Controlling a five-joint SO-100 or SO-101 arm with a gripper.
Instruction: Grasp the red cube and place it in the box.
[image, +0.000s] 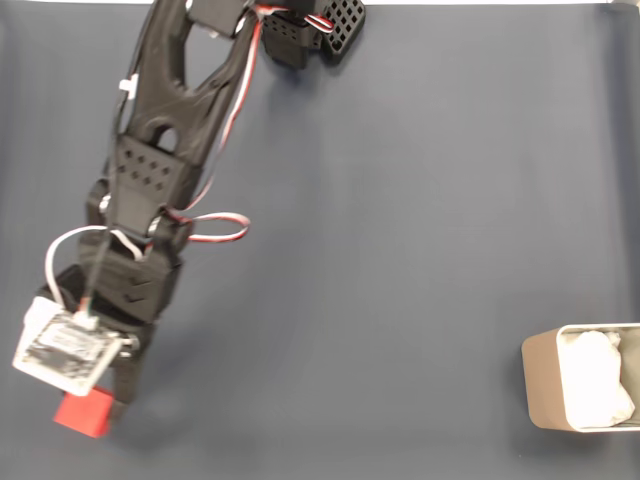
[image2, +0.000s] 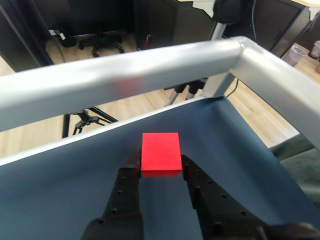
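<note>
The red cube (image2: 160, 154) sits between my two black fingers, one pressing each side, in the wrist view. In the fixed view the red cube (image: 83, 412) pokes out from under the wrist camera board at the lower left. My gripper (image2: 160, 161) is shut on the cube; the cube looks raised a little above the dark blue mat, though I cannot tell for sure. The box (image: 540, 390), beige-grey with white wrinkly lining, stands at the far right edge of the fixed view, far from the gripper (image: 95, 405).
A dark blue mat (image: 400, 250) covers the table. A silver metal frame rail (image2: 125, 80) crosses just beyond the table edge in the wrist view. The arm's black base (image: 310, 30) sits at the top of the fixed view.
</note>
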